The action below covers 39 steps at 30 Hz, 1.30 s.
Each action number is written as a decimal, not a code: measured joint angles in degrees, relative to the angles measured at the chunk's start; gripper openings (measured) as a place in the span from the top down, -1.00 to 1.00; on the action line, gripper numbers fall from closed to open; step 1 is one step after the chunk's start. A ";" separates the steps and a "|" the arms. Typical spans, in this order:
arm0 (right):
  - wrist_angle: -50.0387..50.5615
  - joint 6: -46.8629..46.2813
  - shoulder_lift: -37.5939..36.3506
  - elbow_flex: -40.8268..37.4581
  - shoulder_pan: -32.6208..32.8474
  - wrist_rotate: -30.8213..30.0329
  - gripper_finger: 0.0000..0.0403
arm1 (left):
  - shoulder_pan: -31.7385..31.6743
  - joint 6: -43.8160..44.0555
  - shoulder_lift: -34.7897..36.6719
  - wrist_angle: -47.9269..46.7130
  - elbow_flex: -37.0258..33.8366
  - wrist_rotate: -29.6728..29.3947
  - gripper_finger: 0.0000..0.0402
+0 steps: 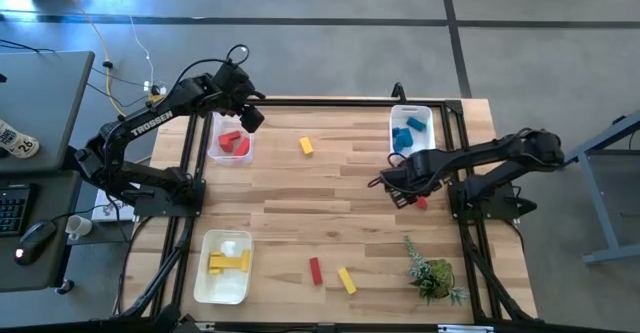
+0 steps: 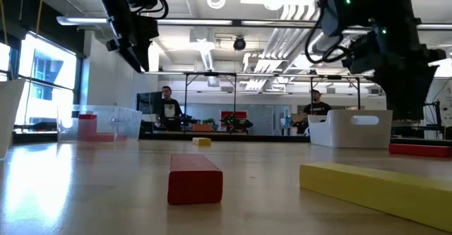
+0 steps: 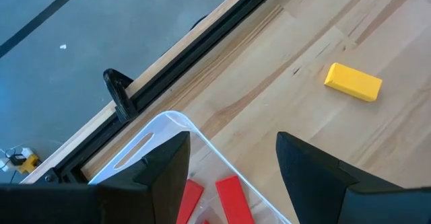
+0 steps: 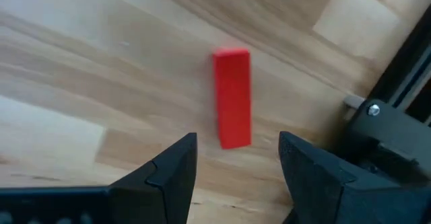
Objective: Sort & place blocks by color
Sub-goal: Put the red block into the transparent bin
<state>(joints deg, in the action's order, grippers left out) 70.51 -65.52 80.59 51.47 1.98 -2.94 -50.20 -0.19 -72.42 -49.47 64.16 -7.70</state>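
My left gripper (image 1: pixel 252 116) (image 3: pixel 232 140) hangs open above the clear bin (image 1: pixel 230 141) at the table's far left; red blocks (image 3: pixel 232 197) lie in that bin. My right gripper (image 1: pixel 400 191) (image 4: pixel 236 140) is open, low over the table's right side. A red bar (image 4: pixel 232 106) (image 1: pixel 421 203) lies flat on the wood just ahead of its fingertips, untouched. Loose on the table are a yellow block (image 1: pixel 306 145) (image 3: pixel 353 81), a red bar (image 1: pixel 315 270) (image 2: pixel 195 178) and a yellow bar (image 1: pixel 346 279) (image 2: pixel 381 185).
A white bin (image 1: pixel 410 131) at the far right holds blue blocks. Another bin (image 1: pixel 225 263) at the near left holds yellow ones. A small green plant (image 1: pixel 432 270) stands near the right edge. A black frame rail (image 4: pixel 387 116) runs close beside my right gripper. People sit in the room behind.
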 joint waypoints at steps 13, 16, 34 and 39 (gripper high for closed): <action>-13.84 -0.51 -2.66 -14.20 -1.65 5.20 0.03 | -0.01 3.10 0.00 0.11 0.00 0.02 -0.03; -15.10 -1.04 -2.59 -15.82 -1.65 5.07 0.03 | 0.00 3.91 0.00 0.13 0.00 0.02 -0.03; -22.18 -1.48 -2.42 -17.45 -1.62 8.11 0.65 | -0.02 16.48 0.00 0.26 0.00 2.45 -0.03; -23.28 0.80 -2.46 -13.84 -1.62 8.09 0.65 | 0.01 21.38 0.00 0.33 0.00 8.79 -0.03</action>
<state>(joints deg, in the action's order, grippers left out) 47.23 -64.72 78.13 37.63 0.36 5.15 -50.19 21.19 -72.42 -49.15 64.16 1.08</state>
